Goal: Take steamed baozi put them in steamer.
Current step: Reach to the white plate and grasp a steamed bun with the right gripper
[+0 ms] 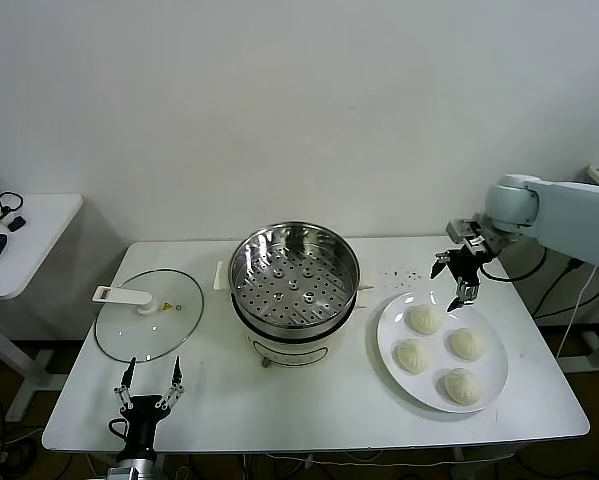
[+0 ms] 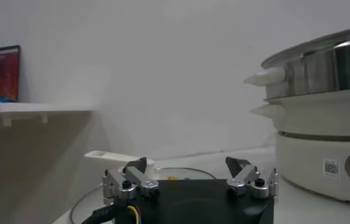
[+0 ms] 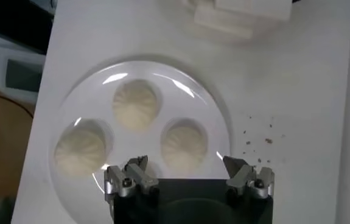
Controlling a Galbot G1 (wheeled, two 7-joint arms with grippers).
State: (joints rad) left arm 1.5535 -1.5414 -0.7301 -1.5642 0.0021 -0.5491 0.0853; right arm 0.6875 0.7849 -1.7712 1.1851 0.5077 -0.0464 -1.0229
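The left end effector [image 1: 149, 391] waits open near the front edge of the tabletop [image 1: 309, 410], just in front of the glass lid [image 1: 149, 314]. The steamer [image 1: 293, 280] stands at centre, its tray bare. On the right, four baozi [image 1: 423, 319] sit on the white plate [image 1: 389, 335]. They look soft, light and easily dented, best pinched gently across the sides, below the pleats. The right end effector [image 1: 456, 277] hovers wide open, empty, above the nearest bun.

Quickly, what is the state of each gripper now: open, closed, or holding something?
Left gripper: open, empty, parked near the table's front edge.
Right gripper: open, empty, above the plate of baozi.
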